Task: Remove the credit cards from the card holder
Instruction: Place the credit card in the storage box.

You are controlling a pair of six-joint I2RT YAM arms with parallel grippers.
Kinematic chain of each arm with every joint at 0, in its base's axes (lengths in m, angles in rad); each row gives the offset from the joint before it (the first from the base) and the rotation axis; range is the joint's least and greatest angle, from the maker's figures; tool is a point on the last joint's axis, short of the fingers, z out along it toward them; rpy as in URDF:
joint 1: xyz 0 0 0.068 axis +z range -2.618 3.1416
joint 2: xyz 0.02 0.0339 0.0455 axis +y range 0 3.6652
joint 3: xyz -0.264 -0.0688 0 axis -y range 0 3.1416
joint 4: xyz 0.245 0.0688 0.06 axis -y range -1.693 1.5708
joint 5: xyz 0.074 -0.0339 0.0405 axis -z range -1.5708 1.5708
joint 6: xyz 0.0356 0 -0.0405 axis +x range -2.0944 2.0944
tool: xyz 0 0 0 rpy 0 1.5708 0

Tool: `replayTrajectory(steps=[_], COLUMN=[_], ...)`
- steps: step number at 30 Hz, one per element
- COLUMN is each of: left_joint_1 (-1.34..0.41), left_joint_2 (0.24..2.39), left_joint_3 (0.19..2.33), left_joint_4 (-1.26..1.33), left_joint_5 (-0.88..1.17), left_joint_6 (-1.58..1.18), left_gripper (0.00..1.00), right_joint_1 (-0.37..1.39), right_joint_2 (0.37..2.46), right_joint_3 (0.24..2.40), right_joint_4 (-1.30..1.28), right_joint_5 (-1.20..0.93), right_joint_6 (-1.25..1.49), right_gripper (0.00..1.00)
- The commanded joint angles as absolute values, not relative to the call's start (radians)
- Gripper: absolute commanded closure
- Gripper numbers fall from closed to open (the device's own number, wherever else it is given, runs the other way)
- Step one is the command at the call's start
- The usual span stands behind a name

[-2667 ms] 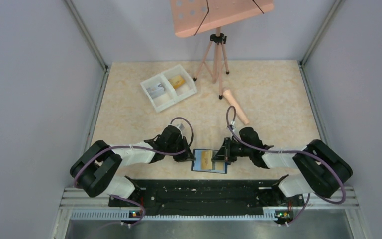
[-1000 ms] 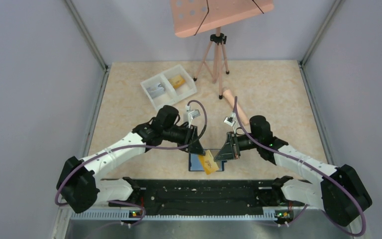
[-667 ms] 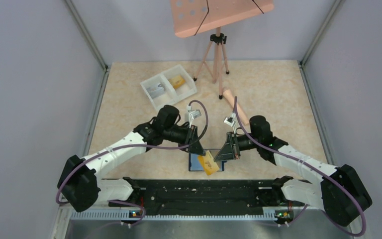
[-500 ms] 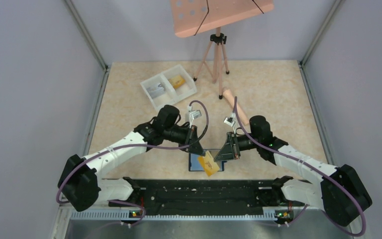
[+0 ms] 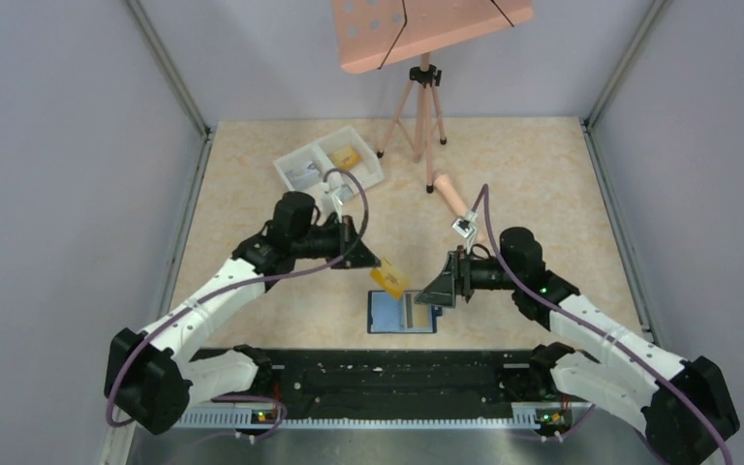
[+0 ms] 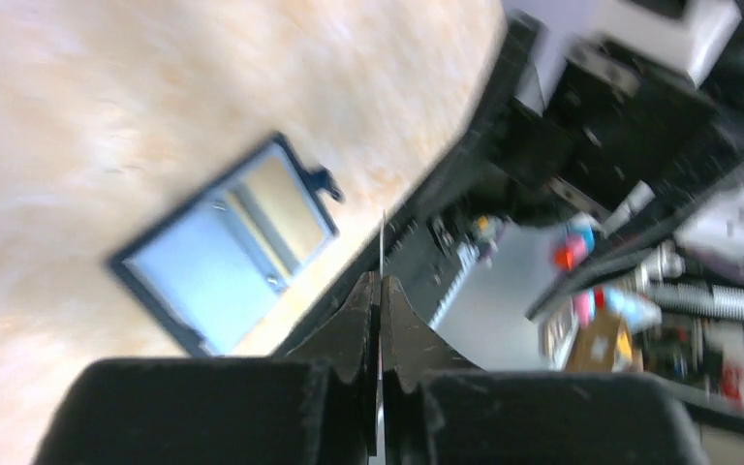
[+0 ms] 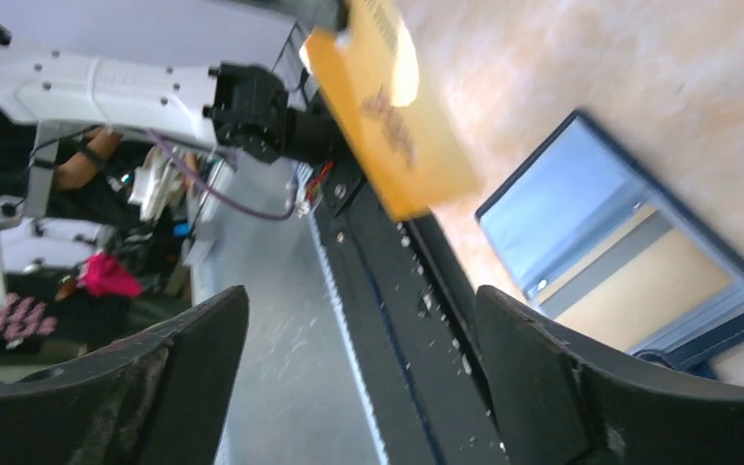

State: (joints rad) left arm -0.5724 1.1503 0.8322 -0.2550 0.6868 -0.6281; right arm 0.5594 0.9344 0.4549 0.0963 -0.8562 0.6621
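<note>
pinching credit card (image 5: 390,282), left end effector (image 5: 371,266)

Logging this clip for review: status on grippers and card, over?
Left gripper shut on yellow credit card, lifted clear of open blue card holder. Right gripper open, empty, alongside. No obstruction seen.
</note>
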Motion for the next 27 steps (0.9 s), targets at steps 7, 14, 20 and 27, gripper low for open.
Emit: replayTrajectory(steps=[7,14,20,27], left_joint_1=[-0.312,-0.300,-0.300,-0.300], left_joint_2=[0.971,1.083,1.295,1.485], left_joint_3=[0.810,0.899,1.096,1.210], left_joint_4=[-0.193,-0.089,-0.125,-0.067], left_joint_5=[-0.040,-0.383,-0.451,-0.417], left_joint_6=[-0.792,-0.892,-0.935,-0.989], left_gripper=[1.00,1.00,1.00,1.00], right_joint_1=[0.569,0.569,0.568,0.569], right_joint_2=[0.742,0.738,0.769,0.808], right_joint_3=[0.495,0.487,0.520,0.546], right_joint_4=[0.003,0.003,-0.034,-0.053], right_joint_5=[-0.569,-0.540,-0.537,-0.528], right_joint_6=[0.671,0.660,0.618,0.585], right_gripper=[0.01,0.01,0.01,0.01])
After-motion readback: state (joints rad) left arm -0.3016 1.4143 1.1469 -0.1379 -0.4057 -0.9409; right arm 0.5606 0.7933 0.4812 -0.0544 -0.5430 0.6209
